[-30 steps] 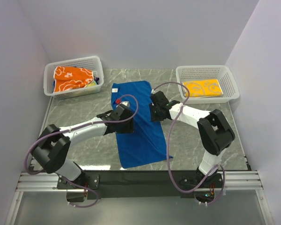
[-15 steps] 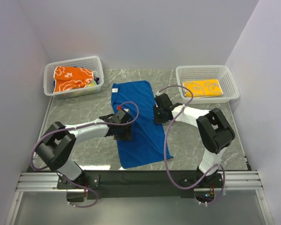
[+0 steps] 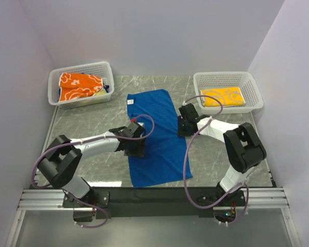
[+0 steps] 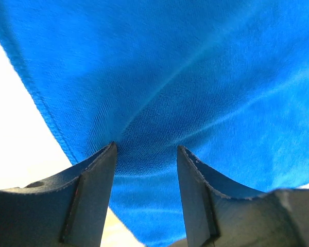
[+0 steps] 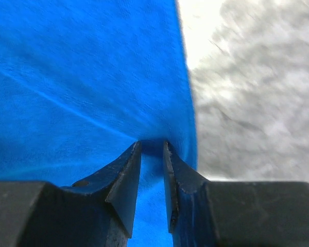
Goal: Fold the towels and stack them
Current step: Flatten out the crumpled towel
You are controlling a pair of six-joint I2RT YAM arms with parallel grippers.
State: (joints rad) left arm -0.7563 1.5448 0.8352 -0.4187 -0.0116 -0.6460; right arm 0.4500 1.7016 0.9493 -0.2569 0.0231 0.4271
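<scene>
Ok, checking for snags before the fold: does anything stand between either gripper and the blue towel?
Nothing visible does. The left gripper and the right gripper are both down on the blue towel, one at each long edge. In both wrist views the cloth lies right at the fingertips with nothing in between.

Left white mesh basket [image 3: 80, 103], right white mesh basket [image 3: 229, 109], grey marble table [image 3: 87, 121]
</scene>
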